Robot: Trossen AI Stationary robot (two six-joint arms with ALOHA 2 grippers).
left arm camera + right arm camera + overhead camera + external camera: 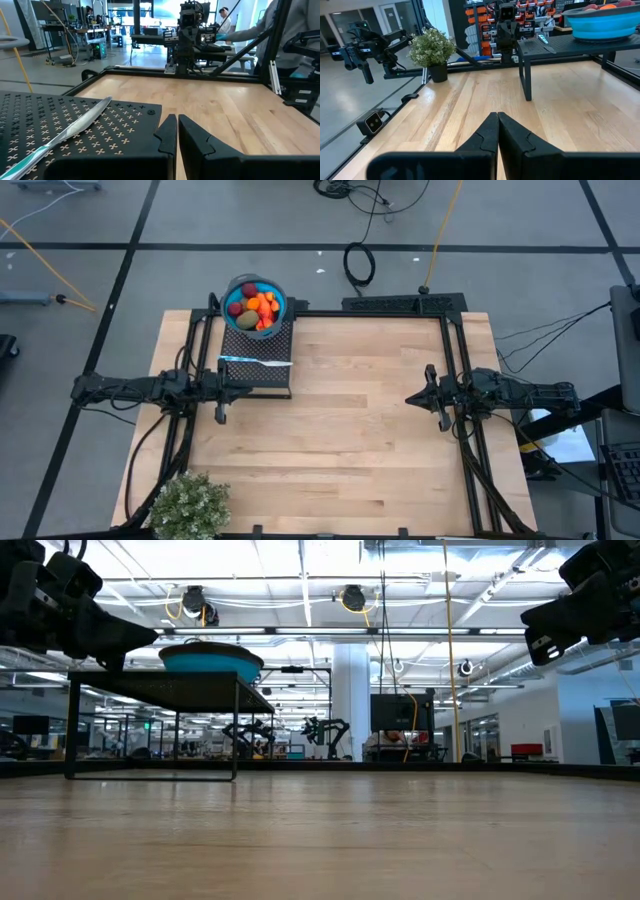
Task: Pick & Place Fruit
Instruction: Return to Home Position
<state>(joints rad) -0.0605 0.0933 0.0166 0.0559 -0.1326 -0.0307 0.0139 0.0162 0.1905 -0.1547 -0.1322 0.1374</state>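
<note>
The fruit (256, 308), small orange, red and olive pieces, lies heaped in a blue bowl (240, 288) at the far left. The bowl stands on a black perforated stand (258, 360), also seen in the low view (170, 685). In the right wrist view the bowl (605, 22) sits on that stand (555, 47). My left gripper (177, 116) is shut and points level beside the stand's near edge (248, 388). My right gripper (497, 114) is shut, points level over the table's right side (410, 397), and holds nothing.
A thin blue-and-white knife (65, 132) lies on the stand's top (255, 361). A bushy green plant (190, 505) stands at the near left corner. Bare wooden tabletop (350, 440) spreads between the arms. People (295, 30) are beyond the table's right side.
</note>
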